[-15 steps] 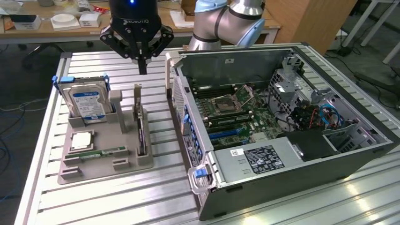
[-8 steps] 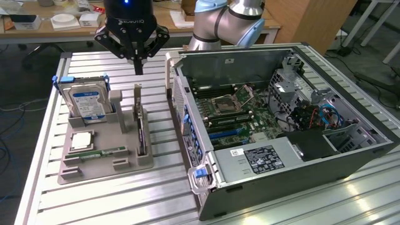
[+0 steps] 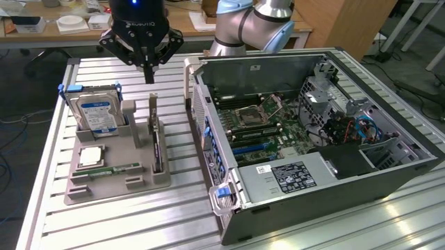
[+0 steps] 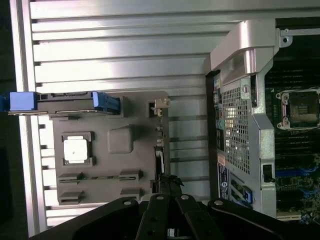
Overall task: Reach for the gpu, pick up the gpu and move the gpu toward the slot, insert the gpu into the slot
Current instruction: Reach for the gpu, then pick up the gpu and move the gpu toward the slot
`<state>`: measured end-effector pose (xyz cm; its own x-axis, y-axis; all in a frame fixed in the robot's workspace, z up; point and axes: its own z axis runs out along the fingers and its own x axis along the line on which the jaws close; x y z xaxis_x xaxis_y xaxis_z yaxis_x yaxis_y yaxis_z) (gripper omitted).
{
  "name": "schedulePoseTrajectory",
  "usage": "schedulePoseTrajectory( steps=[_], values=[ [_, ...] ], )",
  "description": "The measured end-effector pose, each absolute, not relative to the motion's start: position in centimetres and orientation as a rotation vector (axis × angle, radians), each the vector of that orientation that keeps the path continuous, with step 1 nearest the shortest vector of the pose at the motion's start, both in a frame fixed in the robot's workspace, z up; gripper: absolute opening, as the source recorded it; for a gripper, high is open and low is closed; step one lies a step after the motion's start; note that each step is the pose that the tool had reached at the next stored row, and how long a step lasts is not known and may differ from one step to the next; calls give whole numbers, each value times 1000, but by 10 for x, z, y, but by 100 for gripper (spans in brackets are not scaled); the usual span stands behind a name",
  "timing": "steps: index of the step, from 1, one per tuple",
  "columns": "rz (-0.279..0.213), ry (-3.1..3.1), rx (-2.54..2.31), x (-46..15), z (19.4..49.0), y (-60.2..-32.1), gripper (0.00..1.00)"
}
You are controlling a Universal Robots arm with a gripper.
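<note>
Exterior view places the black linkage-fingered gripper (image 3: 148, 77) above the slatted aluminium table (image 3: 125, 224), with its two fingers pressed together into one point and holding nothing. It hangs clear of the gpu (image 3: 155, 136), a thin, flat, dark circuit card. The card stands on its long edge in a grey plastic holder tray (image 3: 104, 190), near a silver hard drive with a blue-and-white label (image 3: 97, 115). Wrist view looks down along the card's top edge (image 4: 159, 145), and the gripper (image 4: 168, 183) sits over one end of it rather than its middle.

As I judge it, the card is not yet grasped and several things could go wrong.

- **Closed fingers:** if they come down as they are, they strike the card's top edge and could tip it or wedge it in the holder.
- **Pinching near one end:** the card could swing in the grip once lifted.
- **Thin card, small target:** a slight sideways error puts one finger on top of the card instead of beside it.

The long, narrow blue plastic slot (image 3: 249, 148) lies on the green motherboard (image 3: 282, 122) inside the open grey metal computer case (image 3: 203, 117). The case's rear wall stands between the holder and the board, so a low carry would knock the card against its rim. A tilted card would meet the slot askew and bind there.
</note>
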<state>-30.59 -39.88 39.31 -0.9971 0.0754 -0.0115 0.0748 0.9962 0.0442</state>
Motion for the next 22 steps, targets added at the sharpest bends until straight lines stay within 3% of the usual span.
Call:
schedulePoseTrajectory(
  steps=[22],
  values=[
    [68,3127,118,-316,393,-400,10]
  ],
)
